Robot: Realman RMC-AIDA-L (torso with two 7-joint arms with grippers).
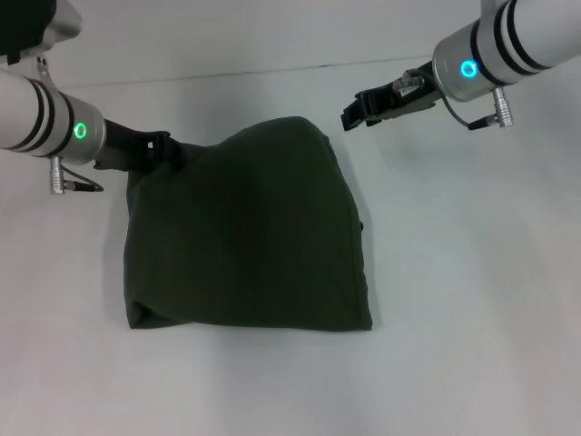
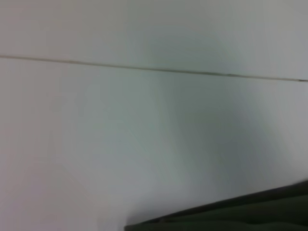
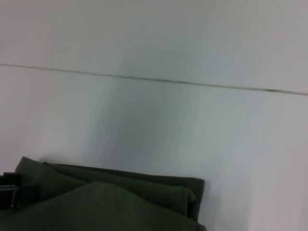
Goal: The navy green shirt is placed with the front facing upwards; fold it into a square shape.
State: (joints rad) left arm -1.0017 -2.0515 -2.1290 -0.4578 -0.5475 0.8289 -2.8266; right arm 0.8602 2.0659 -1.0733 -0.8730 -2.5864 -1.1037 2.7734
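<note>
The navy green shirt (image 1: 245,236) lies folded into a rough square in the middle of the white table, plain side up, with no lettering showing. Its far edge bulges up unevenly. My left gripper (image 1: 162,145) is at the shirt's far left corner, dark against the dark cloth and touching it. My right gripper (image 1: 352,111) hovers open a little beyond and to the right of the far right corner, clear of the fabric. In the left wrist view only a strip of the shirt (image 2: 240,216) shows. Stacked folded layers of the shirt (image 3: 106,207) fill the right wrist view's lower part.
The white table (image 1: 472,300) spreads bare on every side of the shirt. A thin seam (image 1: 272,71) runs across it at the back, and the same seam (image 3: 159,80) shows in the right wrist view.
</note>
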